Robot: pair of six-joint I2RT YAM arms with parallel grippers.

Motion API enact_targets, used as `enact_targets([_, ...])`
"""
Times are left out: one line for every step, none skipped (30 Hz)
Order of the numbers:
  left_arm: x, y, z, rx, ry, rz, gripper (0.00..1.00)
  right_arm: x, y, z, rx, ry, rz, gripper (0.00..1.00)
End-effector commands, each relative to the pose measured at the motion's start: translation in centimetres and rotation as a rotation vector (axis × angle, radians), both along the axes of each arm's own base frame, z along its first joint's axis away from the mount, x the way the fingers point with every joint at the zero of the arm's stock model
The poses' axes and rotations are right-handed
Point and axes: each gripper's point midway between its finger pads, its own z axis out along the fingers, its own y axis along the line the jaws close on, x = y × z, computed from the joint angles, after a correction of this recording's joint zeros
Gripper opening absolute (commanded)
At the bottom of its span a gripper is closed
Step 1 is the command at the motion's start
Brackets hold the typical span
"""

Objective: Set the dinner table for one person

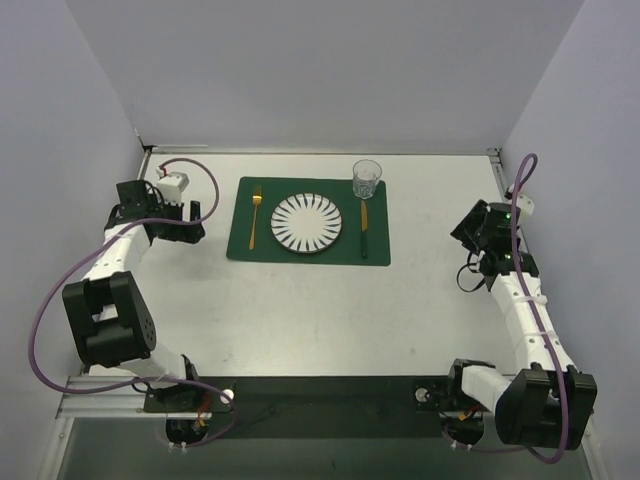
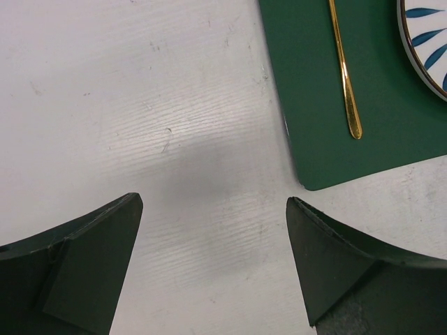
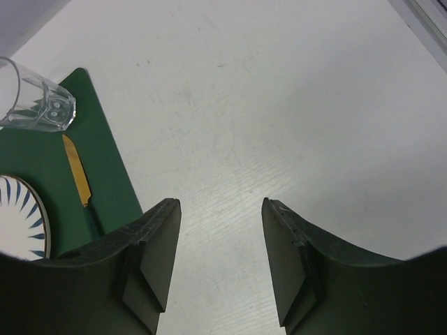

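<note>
The dinner table is a large white top. On it lies a dark green placemat bearing a white plate with blue rays, a gold fork to the plate's left, a knife to its right and a clear glass at the far right corner. My left gripper stands open over bare table just left of the placemat, with nothing between its fingers. My right gripper is open and empty over bare table right of the placemat.
The left wrist view shows the fork's handle end and the plate's rim. In the right wrist view the glass, the knife and the plate lie to the left. Grey walls close in the table's far and side edges.
</note>
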Motion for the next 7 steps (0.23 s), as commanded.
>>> enact_targets([0.2,-0.5,1.3,-0.021,-0.046,-0.017,0.96,0.4,-0.1,1.6,-0.012,-0.076,0.003,0.49])
enact_targets([0.2,-0.5,1.2,-0.024,-0.043,-0.017,0.96,0.5,0.0,1.7,-0.012,-0.088,0.01,0.49])
enact_targets([0.2,-0.5,1.2,-0.025,-0.042,-0.017,0.96,0.4,0.0,1.7,-0.014,-0.092,0.014,0.49])
enact_targets([0.2,-0.6,1.1,-0.026,-0.04,-0.016,0.96,0.4,0.3,1.6,-0.008,-0.103,0.024,0.48])
enact_targets([0.2,-0.6,1.0,-0.028,-0.037,-0.017,0.96,0.7,0.4,2.2,-0.01,-0.135,0.032,0.48])
enact_targets([0.1,-0.6,0.9,-0.028,-0.035,-0.018,0.96,0.7,0.6,2.6,-0.009,-0.156,0.043,0.49])
enact_targets([0.2,-0.6,0.8,-0.031,-0.032,-0.02,0.96,0.8,1.1,2.6,0.002,-0.18,0.07,0.49])
